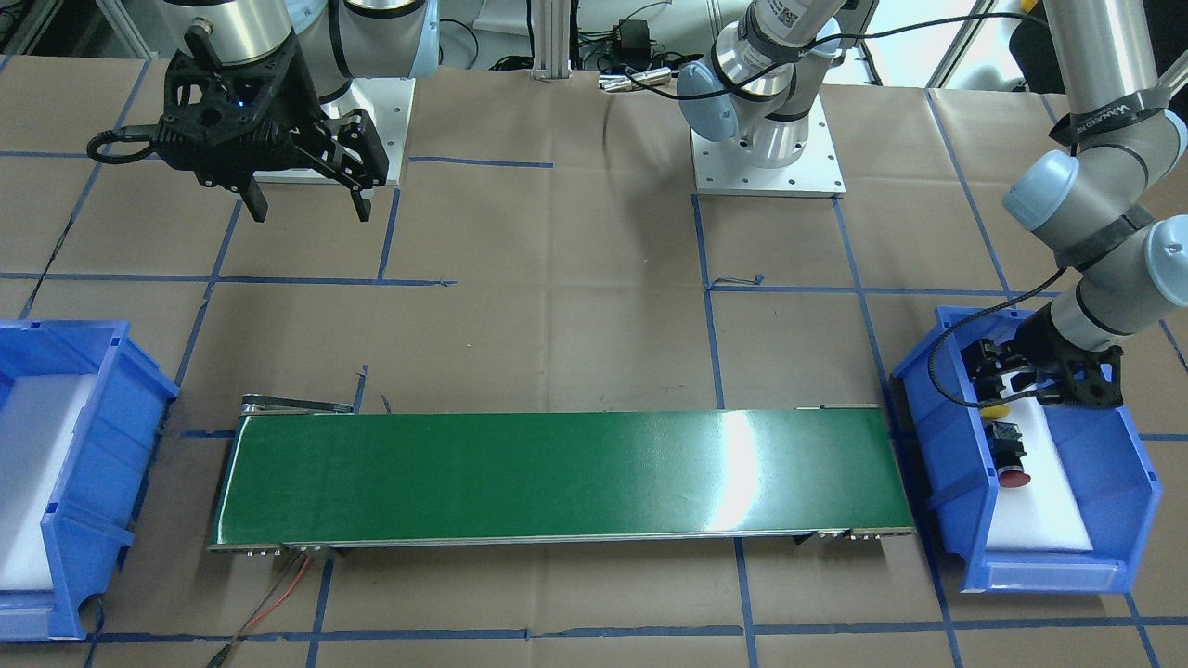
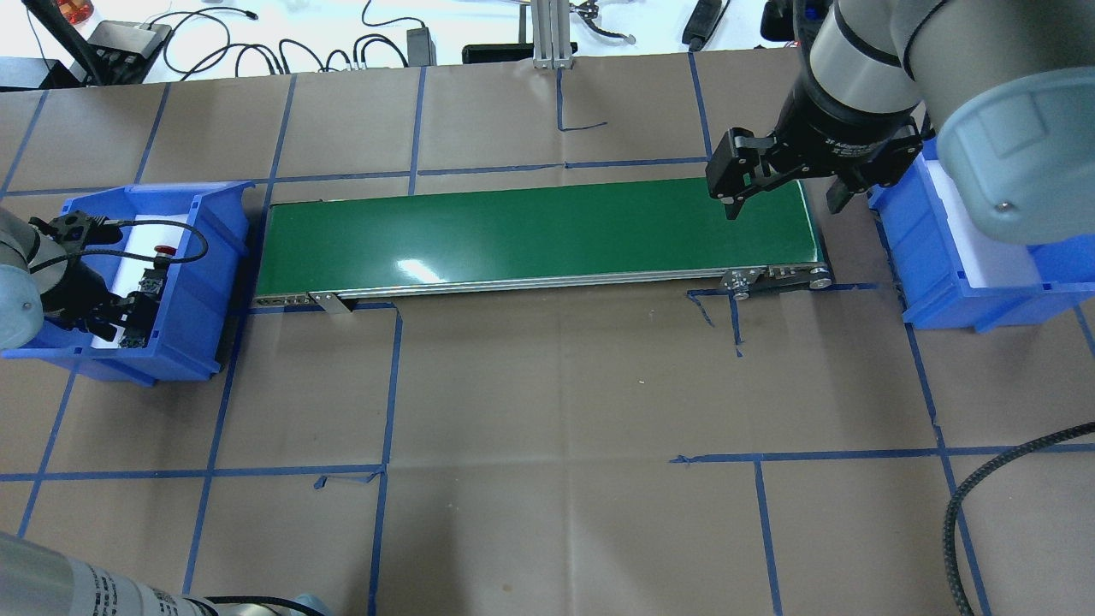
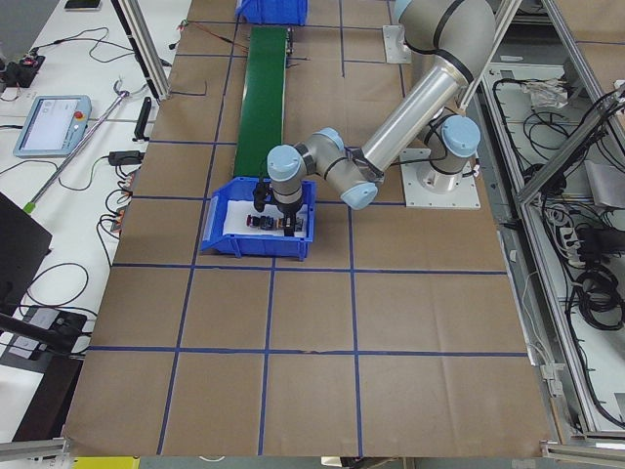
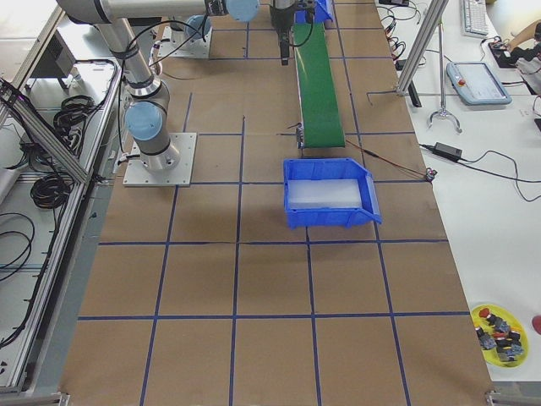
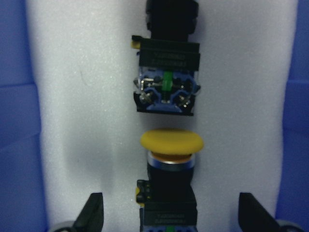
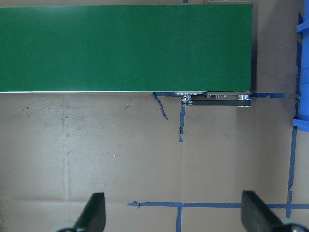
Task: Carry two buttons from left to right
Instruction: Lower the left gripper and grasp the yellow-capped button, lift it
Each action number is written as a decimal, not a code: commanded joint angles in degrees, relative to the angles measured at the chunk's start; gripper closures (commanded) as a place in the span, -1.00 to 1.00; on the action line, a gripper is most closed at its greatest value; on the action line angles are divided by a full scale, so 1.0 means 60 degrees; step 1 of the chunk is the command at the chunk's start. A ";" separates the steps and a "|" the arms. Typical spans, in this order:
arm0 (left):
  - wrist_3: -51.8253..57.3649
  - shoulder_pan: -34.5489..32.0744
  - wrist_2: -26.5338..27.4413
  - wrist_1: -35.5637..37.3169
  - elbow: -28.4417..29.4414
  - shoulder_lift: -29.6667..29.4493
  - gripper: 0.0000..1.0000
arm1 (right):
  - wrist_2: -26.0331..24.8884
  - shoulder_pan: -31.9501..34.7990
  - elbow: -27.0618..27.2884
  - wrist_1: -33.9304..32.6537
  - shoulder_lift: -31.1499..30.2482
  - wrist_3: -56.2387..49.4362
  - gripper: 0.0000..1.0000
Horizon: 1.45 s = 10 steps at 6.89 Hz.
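The yellow-capped button (image 5: 171,141) lies on white foam in the left blue bin (image 1: 956,464). My left gripper (image 1: 1013,382) is down in that bin, open, with a finger (image 5: 94,212) on each side of the yellow button's black body, apart from it. The red-capped button (image 1: 1012,455) lies just beyond it, with its terminal block (image 5: 165,92) facing the yellow cap. The overhead view shows the red cap (image 2: 162,251). My right gripper (image 2: 783,205) is open and empty, hovering by the right end of the green conveyor belt (image 2: 539,231).
The right blue bin (image 2: 958,282) with white foam stands past the belt's right end. The belt (image 1: 557,473) lies between the two bins. A red and black cable (image 1: 278,594) trails from the belt's corner. Brown paper with blue tape lines covers the table.
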 commanded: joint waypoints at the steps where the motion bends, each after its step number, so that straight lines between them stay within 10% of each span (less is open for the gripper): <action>1: 0.0001 0.0000 0.0028 -0.0003 0.0095 -0.0088 0.13 | 0.0002 0.0000 -0.0001 0.0000 0.0011 -0.0005 -1.00; 3: -0.0174 -0.0029 0.0013 0.0011 0.0183 0.0058 0.94 | 0.0002 0.0000 -0.0001 0.0015 0.0011 -0.0005 -1.00; 10: -0.1455 -0.1706 0.0072 -0.4367 0.4004 0.0587 0.99 | 0.0002 0.0000 -0.0016 0.0029 -0.0003 -0.0005 -1.00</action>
